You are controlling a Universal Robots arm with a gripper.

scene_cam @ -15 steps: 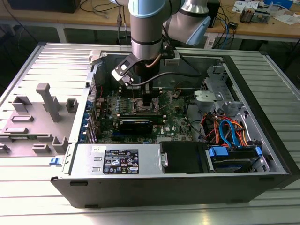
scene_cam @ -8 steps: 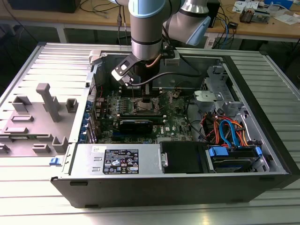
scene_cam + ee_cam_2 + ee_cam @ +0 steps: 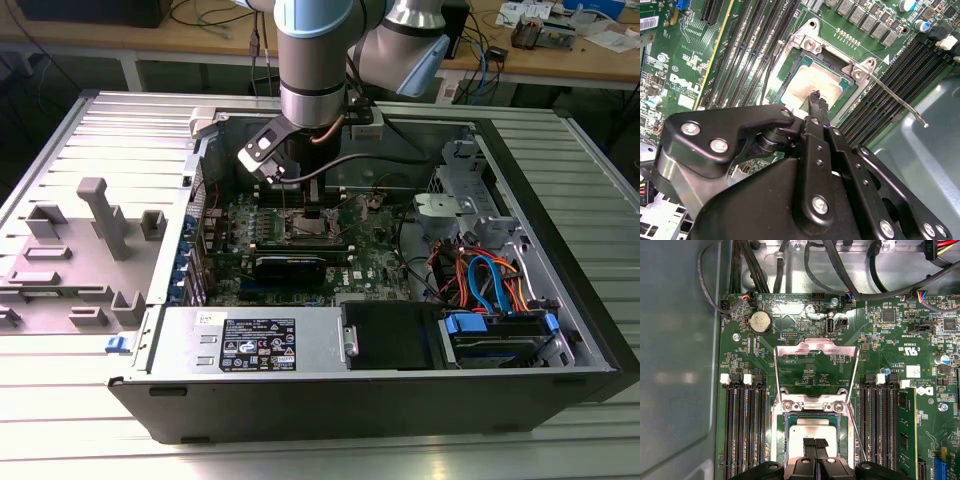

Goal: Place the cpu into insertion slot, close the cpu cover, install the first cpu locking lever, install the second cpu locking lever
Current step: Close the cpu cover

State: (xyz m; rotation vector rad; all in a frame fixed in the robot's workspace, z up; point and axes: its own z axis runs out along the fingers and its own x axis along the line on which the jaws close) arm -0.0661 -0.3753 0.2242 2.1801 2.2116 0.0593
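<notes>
Open computer case lying flat on a slatted metal table, with cluttered wooden workbenches behind it. The cpu is sitting in the insertion slot and the cpu cover is flipped up. The gripper hangs right over the chip with its jaws together. Its body hides the cpu's near edge in both wrist views, so I can't tell if the tips actually touch.
</notes>
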